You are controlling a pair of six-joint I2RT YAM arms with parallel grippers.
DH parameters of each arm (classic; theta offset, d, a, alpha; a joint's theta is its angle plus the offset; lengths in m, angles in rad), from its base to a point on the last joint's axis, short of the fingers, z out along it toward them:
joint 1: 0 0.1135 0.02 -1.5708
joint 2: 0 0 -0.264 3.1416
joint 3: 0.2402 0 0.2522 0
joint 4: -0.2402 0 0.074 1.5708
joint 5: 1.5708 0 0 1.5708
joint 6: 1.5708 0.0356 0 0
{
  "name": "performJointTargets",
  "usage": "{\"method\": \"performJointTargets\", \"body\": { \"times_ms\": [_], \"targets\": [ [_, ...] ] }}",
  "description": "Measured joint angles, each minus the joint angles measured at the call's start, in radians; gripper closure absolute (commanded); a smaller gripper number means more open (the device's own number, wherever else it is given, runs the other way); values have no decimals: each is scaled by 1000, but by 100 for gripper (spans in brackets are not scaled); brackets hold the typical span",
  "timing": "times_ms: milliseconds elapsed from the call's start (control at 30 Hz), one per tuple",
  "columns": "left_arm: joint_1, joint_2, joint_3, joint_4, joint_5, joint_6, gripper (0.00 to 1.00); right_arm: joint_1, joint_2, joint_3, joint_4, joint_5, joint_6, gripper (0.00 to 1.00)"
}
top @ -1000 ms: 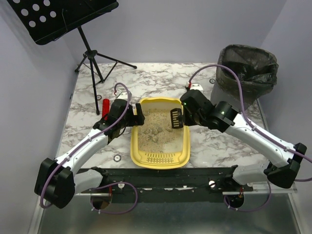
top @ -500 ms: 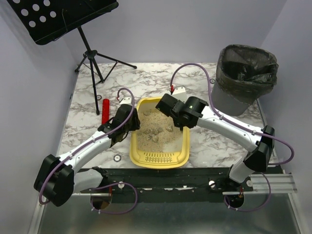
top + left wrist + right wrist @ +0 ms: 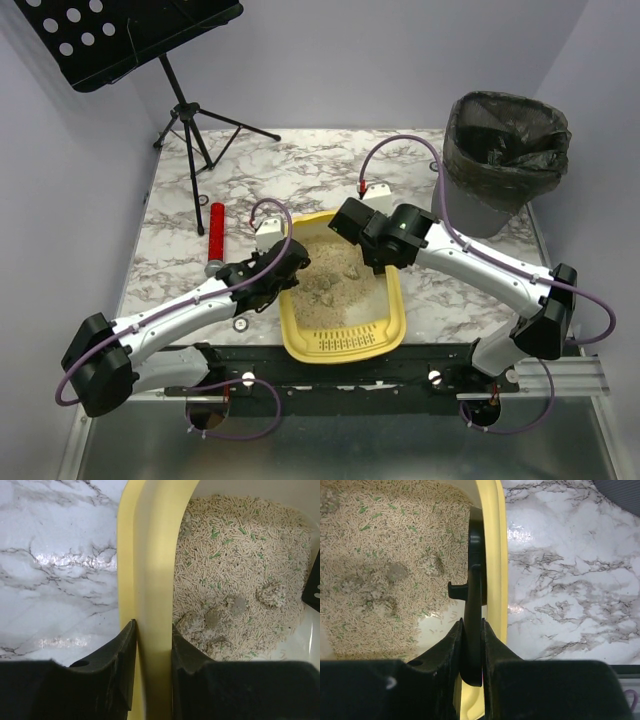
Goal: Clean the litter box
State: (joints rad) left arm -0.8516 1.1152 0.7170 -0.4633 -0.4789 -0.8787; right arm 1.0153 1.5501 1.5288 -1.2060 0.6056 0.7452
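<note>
The yellow litter box [image 3: 396,300] lies slanted on the marble table, its slotted sieve end [image 3: 345,343] nearest the arm bases. It holds beige pellet litter [image 3: 235,555] with grey clumps [image 3: 215,617]. My left gripper [image 3: 288,272] is shut on the box's left rim [image 3: 150,555], one finger outside the wall and one inside [image 3: 152,627]. My right gripper [image 3: 370,260] is shut on the handle of a black scoop [image 3: 475,565], which hangs just inside the right wall [image 3: 492,540] above a bare patch of floor. In the right wrist view the gripper [image 3: 471,625] pinches the handle edge-on.
A grey bin with a black bag [image 3: 505,150] stands at the back right of the table. A red cylinder [image 3: 216,228] lies to the left of the box. A black music stand [image 3: 120,40] rises at the back left, its tripod feet on the table.
My left gripper has closed on the box's left rim, and the box has slid nearer and turned. The right arm has brought the scoop down inside the box's right side.
</note>
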Motion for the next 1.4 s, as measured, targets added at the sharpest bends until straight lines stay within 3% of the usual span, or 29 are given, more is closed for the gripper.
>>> {"method": "performJointTargets", "body": {
  "times_ms": [200, 300, 433, 733, 1000, 1400],
  "targets": [
    [-66, 36, 50, -107, -65, -87, 62, 0, -11, -15, 20, -48, 30, 99],
    [-74, 43, 61, -129, -66, -111, 54, 0, -30, -35, 39, -75, 40, 99],
    [-83, 37, 61, -137, -63, -143, 36, -2, -72, -72, 45, -116, 59, 99],
    [-93, 14, 66, -126, -17, -110, 17, -62, -159, -185, 113, -156, 129, 99],
    [-93, -8, 64, -99, 8, -71, 17, -146, -288, -360, 303, -272, 196, 99],
    [-92, 14, 45, -64, 16, -25, 25, -165, -274, -518, 582, -365, 314, 99]
  ]
}}
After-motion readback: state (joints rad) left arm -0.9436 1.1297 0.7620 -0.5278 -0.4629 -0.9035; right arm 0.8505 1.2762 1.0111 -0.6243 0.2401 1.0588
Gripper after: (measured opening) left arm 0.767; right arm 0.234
